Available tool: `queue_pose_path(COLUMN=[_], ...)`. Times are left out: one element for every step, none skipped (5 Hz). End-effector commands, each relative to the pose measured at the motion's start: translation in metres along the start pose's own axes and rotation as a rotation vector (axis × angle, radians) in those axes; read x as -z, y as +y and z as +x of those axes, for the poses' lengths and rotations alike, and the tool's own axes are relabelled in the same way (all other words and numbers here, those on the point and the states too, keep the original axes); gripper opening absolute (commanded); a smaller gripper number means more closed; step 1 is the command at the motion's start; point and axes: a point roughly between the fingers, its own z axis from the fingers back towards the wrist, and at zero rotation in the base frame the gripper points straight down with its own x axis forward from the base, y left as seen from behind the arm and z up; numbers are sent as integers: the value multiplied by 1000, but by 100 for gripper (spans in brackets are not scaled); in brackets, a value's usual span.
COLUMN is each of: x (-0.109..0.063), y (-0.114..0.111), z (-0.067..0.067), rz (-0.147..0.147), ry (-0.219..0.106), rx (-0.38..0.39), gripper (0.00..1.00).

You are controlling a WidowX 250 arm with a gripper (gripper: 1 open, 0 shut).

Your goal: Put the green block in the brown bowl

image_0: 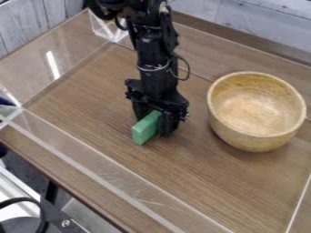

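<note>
In the single camera view, the gripper (158, 116) points straight down at the middle of the frame, and the green block (147, 128) lies directly under it on the wooden tabletop (85, 109) — its upper-right end sits between the two black fingers, while its lower-left end sticks out toward the bottom left of the frame. The block's long axis runs on that diagonal, lower left to upper right, and the jaws appear to straddle it across its narrow width, drawn in against its sides; it looks like a grip on the block, though the bar rests flat on the table, not yet lifted. The brown bowl (255, 111) stands empty to the right of the gripper, close but apart from it — so the coming move is, by my reading, up and then rightward. Count: one arm, one gripper, one green block, one brown bowl.
</note>
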Motion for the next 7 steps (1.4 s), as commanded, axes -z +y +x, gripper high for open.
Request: queue_pose_path(x=[-14, -20, -23, -32, -30, -33, -33], y=[6, 8, 5, -1, -4, -3, 1], z=[5, 4, -2, -9, -13, -12, -10], rz=[19, 32, -2, -36, -66, -81, -96], ry=[-46, -51, -54, -57, -53, -15, 19], rx=[-11, -16, -8, 0, 3, -48, -104], gripper=[100, 100, 0, 100, 0, 0, 0])
